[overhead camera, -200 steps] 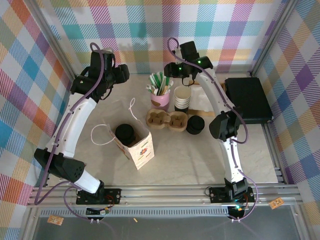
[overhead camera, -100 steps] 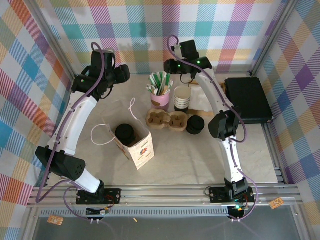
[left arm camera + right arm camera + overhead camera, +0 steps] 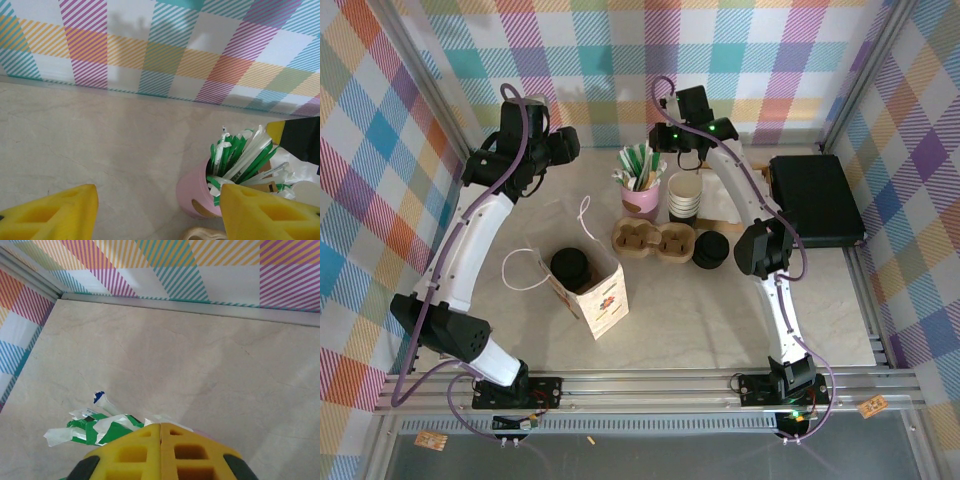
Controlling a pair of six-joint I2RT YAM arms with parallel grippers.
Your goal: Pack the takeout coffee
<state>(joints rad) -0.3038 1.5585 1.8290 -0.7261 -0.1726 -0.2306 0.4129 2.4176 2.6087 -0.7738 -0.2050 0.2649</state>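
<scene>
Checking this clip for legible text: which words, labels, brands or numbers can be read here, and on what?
No text can be read.
paper bag: red and green print on its side, too small to read.
straw wrappers: green print, too blurred to read.

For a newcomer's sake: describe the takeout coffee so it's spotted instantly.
Find the open paper bag with white string handles, left of centre on the table. The takeout coffee stands inside it, a black disc from above. The other black lids lie loose outside, beside the cardboard carrier.
</scene>
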